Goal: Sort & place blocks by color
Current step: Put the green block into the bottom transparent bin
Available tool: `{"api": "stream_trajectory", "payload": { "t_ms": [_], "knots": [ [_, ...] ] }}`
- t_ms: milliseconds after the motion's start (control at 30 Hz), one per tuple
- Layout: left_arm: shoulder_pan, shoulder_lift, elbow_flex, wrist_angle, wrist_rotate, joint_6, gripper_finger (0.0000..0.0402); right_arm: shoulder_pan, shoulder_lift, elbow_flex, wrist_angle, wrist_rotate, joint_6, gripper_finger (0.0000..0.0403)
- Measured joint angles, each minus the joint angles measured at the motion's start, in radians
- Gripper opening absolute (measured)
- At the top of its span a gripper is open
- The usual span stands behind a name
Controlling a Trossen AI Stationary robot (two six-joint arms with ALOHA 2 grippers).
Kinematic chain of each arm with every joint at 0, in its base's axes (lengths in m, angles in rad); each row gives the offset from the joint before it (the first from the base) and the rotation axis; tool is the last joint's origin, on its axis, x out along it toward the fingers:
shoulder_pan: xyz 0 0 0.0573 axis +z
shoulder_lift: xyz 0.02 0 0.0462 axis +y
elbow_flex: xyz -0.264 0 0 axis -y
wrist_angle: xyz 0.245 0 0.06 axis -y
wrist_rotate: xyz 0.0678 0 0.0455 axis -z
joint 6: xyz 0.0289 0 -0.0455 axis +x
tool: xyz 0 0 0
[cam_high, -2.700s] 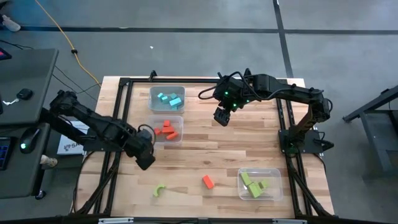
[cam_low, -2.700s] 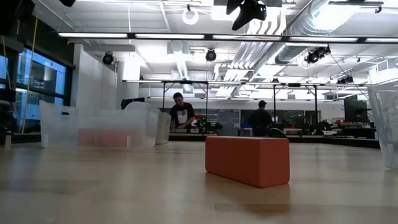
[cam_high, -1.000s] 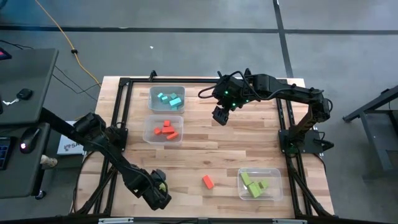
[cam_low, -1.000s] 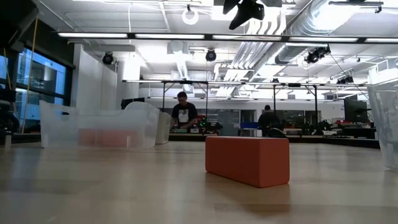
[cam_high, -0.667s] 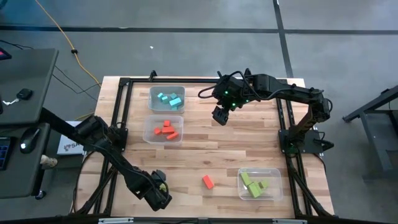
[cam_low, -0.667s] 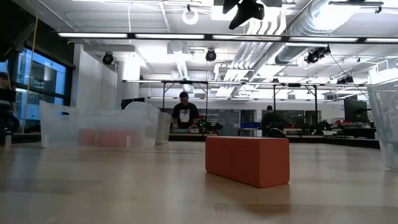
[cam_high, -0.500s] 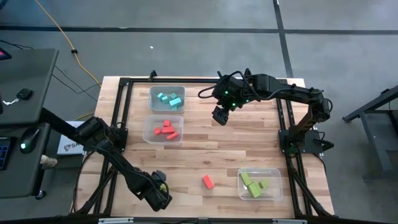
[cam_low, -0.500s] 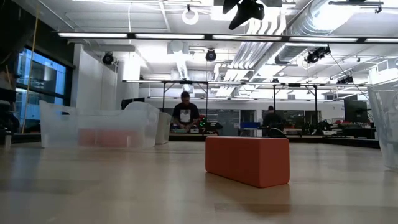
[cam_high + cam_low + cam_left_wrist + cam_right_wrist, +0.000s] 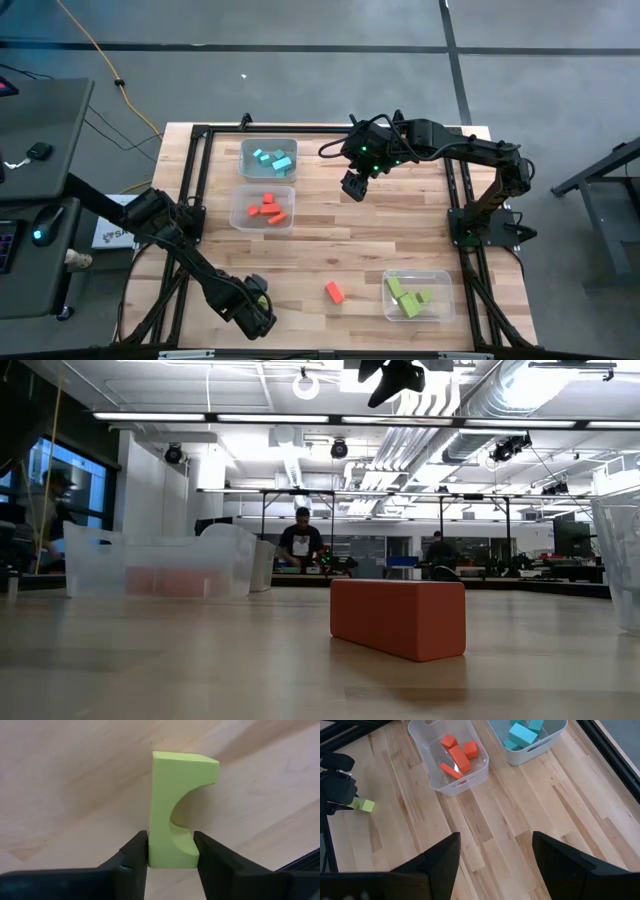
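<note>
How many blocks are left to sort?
Nearly finished: the blue and most of the red and green blocks already lie in bins. The left gripper is closing on the green arch. One red block still waits on the table.

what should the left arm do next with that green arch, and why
Probably finish closing, then lift. The left gripper has its fingers against both sides of the green arch, which lies on the table, far from the green bin.
</note>
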Motion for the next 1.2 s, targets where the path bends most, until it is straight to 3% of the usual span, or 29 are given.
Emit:
{"api": "stream_trajectory", "payload": {
  "t_ms": [233,433,733,1000,1200],
  "knots": [
    [0.0,-0.003,0.002,0.0,0.001,0.037,0.0068,0.0,0.0,0.0,0.0,0.0,0.0,0.0238],
    [0.0,-0.015,0.0,0.004,-0.018,0.066,0.0067,0.0,0.0,0.0,0.0,0.0,0.0,0.0238],
    [0.043,-0.136,0.0,-0.006,-0.147,0.175,0.0065,0.0,0.0,0.0,0.004,-0.02,0.0,0.0238],
    [0.145,-0.277,0.0,-0.016,-0.308,0.411,0.0065,0.0,0.0,0.0,0.019,-0.104,0.0,0.0238],
    [0.248,-0.366,0.0,-0.019,-0.364,0.67,0.0067,0.0,0.0,0.0,0.043,-0.171,0.008,0.0238]
  ]
}}
